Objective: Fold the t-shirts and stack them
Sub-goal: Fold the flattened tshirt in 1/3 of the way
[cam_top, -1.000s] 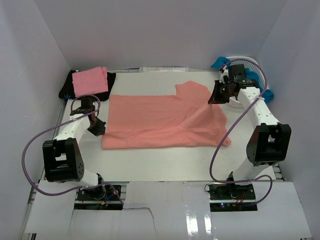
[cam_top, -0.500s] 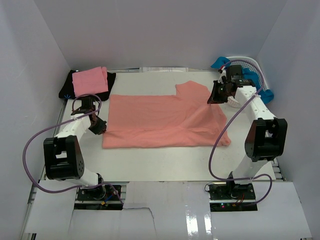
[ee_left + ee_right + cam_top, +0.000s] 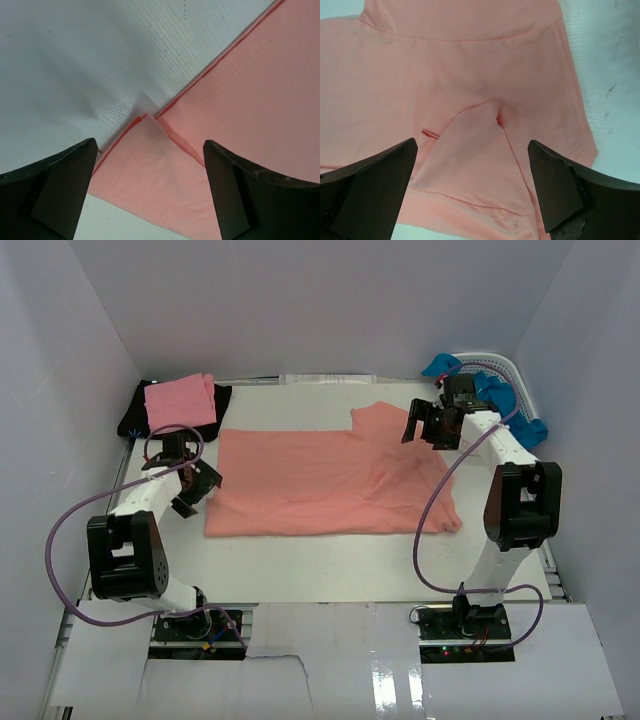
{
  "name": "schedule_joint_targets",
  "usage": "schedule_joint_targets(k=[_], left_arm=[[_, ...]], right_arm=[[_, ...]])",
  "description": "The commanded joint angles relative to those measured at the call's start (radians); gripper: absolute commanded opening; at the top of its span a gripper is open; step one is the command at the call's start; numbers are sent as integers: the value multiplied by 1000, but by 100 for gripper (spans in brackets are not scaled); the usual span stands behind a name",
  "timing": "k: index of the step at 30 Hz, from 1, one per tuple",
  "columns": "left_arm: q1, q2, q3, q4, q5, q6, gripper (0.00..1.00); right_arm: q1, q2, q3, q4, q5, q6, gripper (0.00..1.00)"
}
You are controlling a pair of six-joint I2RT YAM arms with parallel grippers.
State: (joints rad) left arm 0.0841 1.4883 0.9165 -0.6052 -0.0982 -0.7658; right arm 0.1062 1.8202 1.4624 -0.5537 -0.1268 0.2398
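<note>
Two look done already: the pink shirt point(image 3: 180, 403) sits on the black shirt point(image 3: 133, 422), just beyond the left gripper point(image 3: 197, 490). The salmon shirt point(image 3: 330, 480) lies partly folded between both grippers. Left and right gripper point(image 3: 425, 427) gape wide, holding nothing, each over its edge. Blue shirts point(image 3: 440, 365) behind the right one probably come next.

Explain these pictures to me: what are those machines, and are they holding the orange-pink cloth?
Those are two robot arms bolted to a white table. One picture looks down from above; the other two come from cameras on each wrist, so the dark shapes there are its own fingers. A big salmon t-shirt lies partly folded. Far left, a pink shirt sits on a black shirt; far right, blue shirts drape a white basket. The left gripper and right gripper both stand open over the shirt's edges, holding nothing.
</note>
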Motion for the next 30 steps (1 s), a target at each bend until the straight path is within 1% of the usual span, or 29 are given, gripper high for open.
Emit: schedule_joint_targets(k=[1,3,5,7,9,10,13,15,20,22,23,25,27,28,30], left_arm=[[3,-103,67,-13,-58,22,98],[-13,-146,97,-2,-74,49,98],[-64,-181,126,8,-69,111,98],[-162,-187,162,8,-40,158,98],[-223,-197,174,18,-14,178,98],[-275,-203,170,22,3,192,98],[-343,-224,138,64,80,203,98],[-369,-226,122,94,133,223,98],[-458,-181,87,159,274,264,98],[-504,-162,85,179,295,269,98],[-521,-139,84,186,320,275,98],[-567,-114,85,205,328,278,98],[-618,-74,87,235,386,283,98],[-635,-59,91,243,387,280,98],[-670,-10,113,254,414,280,98]], right_arm=[[21,-119,-17,55,70,-7,98],[44,-153,-40,77,29,-17,97],[67,-165,-43,57,10,-33,95],[105,-147,-28,23,-22,-46,95],[151,-108,-5,-29,-16,-54,93],[164,-98,-2,-41,-7,-54,92],[210,-73,-5,-48,4,-45,90],[234,-52,1,-48,4,-37,88],[265,47,99,-89,23,-36,84],[276,80,127,-97,30,-33,82],[279,88,131,-95,36,-30,78],[285,120,144,-92,52,-22,73],[286,154,154,-100,64,-17,69],[286,165,154,-103,65,-17,66],[291,183,157,-115,75,-14,63]])
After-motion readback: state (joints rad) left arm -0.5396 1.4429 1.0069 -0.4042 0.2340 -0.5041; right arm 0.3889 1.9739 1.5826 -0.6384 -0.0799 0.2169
